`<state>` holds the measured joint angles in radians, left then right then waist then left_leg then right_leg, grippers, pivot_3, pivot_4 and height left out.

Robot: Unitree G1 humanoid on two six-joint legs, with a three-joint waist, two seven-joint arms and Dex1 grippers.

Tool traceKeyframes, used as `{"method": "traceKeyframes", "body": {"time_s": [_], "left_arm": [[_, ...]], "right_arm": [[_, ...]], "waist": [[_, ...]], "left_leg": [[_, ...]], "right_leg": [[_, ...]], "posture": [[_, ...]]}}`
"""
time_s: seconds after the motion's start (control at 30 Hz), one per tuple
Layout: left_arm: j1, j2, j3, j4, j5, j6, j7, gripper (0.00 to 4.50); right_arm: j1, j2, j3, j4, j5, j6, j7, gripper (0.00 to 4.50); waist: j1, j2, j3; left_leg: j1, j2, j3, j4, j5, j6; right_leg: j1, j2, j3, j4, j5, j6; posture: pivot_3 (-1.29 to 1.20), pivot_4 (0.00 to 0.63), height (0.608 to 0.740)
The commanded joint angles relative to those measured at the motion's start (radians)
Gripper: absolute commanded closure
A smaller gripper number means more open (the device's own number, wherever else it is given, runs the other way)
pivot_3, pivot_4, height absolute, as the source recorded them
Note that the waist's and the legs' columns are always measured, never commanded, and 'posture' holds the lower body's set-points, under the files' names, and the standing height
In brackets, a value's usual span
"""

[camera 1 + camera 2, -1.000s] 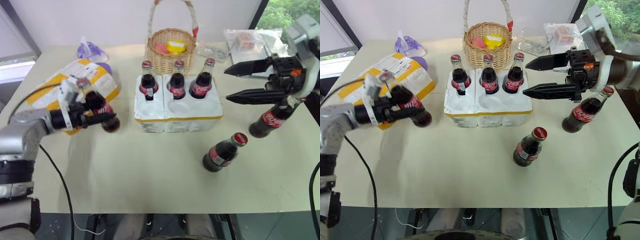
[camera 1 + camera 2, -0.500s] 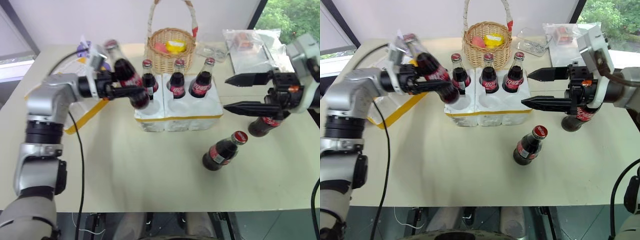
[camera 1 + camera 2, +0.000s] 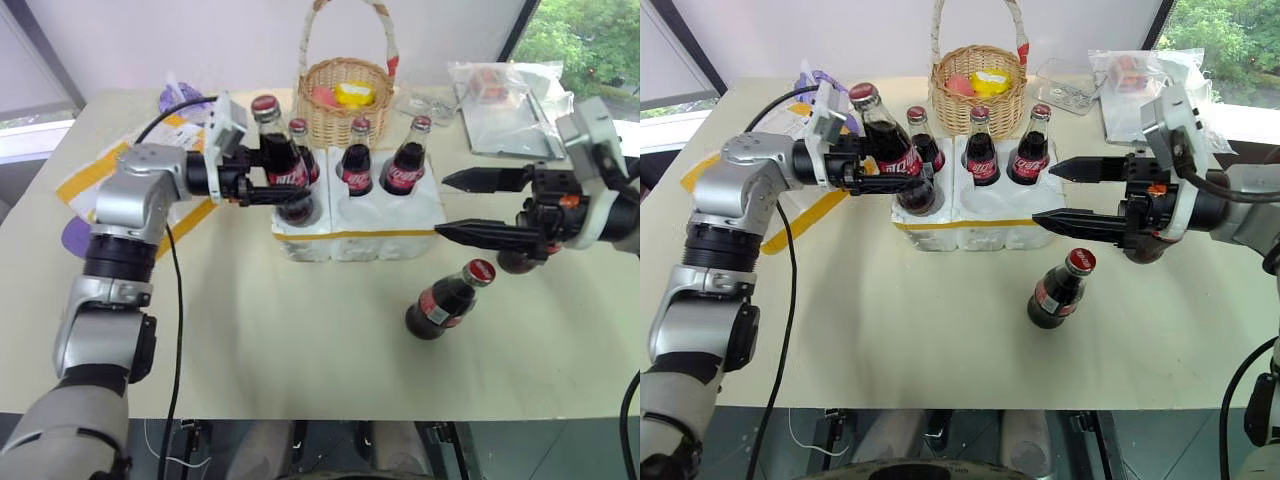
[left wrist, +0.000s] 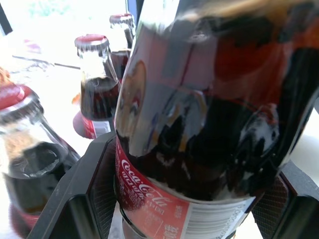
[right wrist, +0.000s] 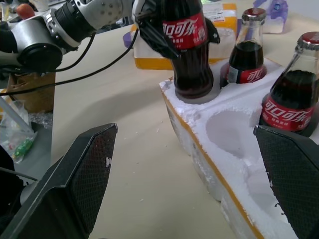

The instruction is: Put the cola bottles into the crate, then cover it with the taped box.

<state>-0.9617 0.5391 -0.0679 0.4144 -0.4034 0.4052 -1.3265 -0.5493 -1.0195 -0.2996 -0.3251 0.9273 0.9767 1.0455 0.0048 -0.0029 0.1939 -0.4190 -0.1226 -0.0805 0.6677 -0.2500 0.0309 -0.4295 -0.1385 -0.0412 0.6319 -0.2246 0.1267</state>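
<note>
Fingers of the left gripper (image 3: 908, 172) clasped a dark red-capped glass cola bottle (image 3: 888, 148) over the white foam crate's (image 3: 980, 215) front-left well. Right gripper (image 3: 1058, 194) hovered with fingers spread wide, empty.

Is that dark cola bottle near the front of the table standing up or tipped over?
Standing up. The small glass cola bottle with a red cap stands upright on the beige table, in front of the low white foam crate.

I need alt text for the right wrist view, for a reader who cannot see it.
The left gripper holds a cola bottle with its base in a front corner well of the white foam crate. Two more bottles stand in wells behind, and the right gripper's open black fingers frame the scene.
</note>
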Motion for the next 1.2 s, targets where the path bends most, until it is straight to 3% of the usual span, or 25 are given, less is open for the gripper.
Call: {"method": "traceKeyframes", "body": {"time_s": [0.03,0.5,0.57,0.63,0.8,0.93,1.03,1.2], "left_arm": [[-0.034,-0.009,0.024,-0.010,-0.002,-0.019,0.011,1.63],[0.060,-0.024,-0.075,0.077,0.170,-0.217,0.030,1.63],[0.055,-0.033,-0.073,0.101,0.178,-0.224,0.038,0.60],[0.050,-0.037,-0.070,0.118,0.178,-0.221,0.039,0.04],[0.052,-0.018,-0.041,0.113,0.170,-0.225,0.057,0.04],[0.054,0.072,0.068,-0.029,0.031,-0.029,0.027,0.04],[0.099,0.240,0.163,-0.221,-0.116,0.161,-0.066,0.04],[0.190,0.424,0.242,-0.426,-0.293,0.361,-0.167,0.04]], "right_arm": [[-0.028,0.007,-0.001,0.010,0.001,-0.029,-0.007,0.00],[-0.096,0.001,0.071,0.050,-0.038,-0.072,0.019,0.00],[-0.102,0.005,0.082,0.055,-0.050,-0.079,0.019,0.00],[-0.109,0.007,0.093,0.061,-0.063,-0.087,0.019,0.00],[-0.119,-0.002,0.108,0.070,-0.098,-0.118,0.032,0.00],[-0.166,-0.031,0.095,0.109,-0.121,-0.128,0.046,0.00],[-0.201,-0.072,0.060,0.154,-0.133,-0.151,0.071,0.00],[-0.207,-0.083,-0.040,0.191,-0.106,-0.155,0.043,0.00]], "waist": [[0.001,0.000,0.000],[-0.004,0.000,0.000],[-0.004,0.000,0.000],[-0.002,0.000,0.000],[0.001,0.000,0.000],[-0.010,0.000,0.000],[-0.023,0.000,0.000],[-0.014,0.001,0.000]], "left_leg": [[-0.001,0.000,0.000,0.000,0.001,-0.001],[-0.001,0.001,0.000,0.000,0.001,-0.002],[-0.001,0.002,0.000,0.000,0.000,-0.001],[-0.001,0.003,0.000,0.000,0.000,0.000],[0.000,0.004,0.000,0.000,0.000,0.000],[-0.001,0.005,0.001,-0.001,0.000,0.000],[-0.005,0.006,0.001,-0.001,0.003,-0.005],[-0.006,0.006,0.002,-0.001,0.003,-0.006]], "right_leg": [[-0.001,0.000,0.000,0.000,0.000,0.000],[-0.001,0.001,0.000,-0.001,0.000,-0.001],[-0.001,0.002,0.000,-0.001,0.001,-0.001],[-0.001,0.003,0.000,-0.001,0.001,-0.002],[-0.001,0.004,0.000,-0.001,0.003,-0.004],[-0.002,0.005,0.000,-0.001,0.003,-0.004],[-0.007,0.005,0.000,0.000,0.003,-0.004],[-0.008,0.005,0.002,-0.001,0.003,-0.004]], "posture": [[0.00,0.150,0.740],[0.00,0.150,0.740],[0.00,0.150,0.740],[0.00,0.150,0.740],[0.00,0.150,0.740],[0.00,0.150,0.740],[0.00,0.150,0.740],[0.00,0.150,0.740]]}}
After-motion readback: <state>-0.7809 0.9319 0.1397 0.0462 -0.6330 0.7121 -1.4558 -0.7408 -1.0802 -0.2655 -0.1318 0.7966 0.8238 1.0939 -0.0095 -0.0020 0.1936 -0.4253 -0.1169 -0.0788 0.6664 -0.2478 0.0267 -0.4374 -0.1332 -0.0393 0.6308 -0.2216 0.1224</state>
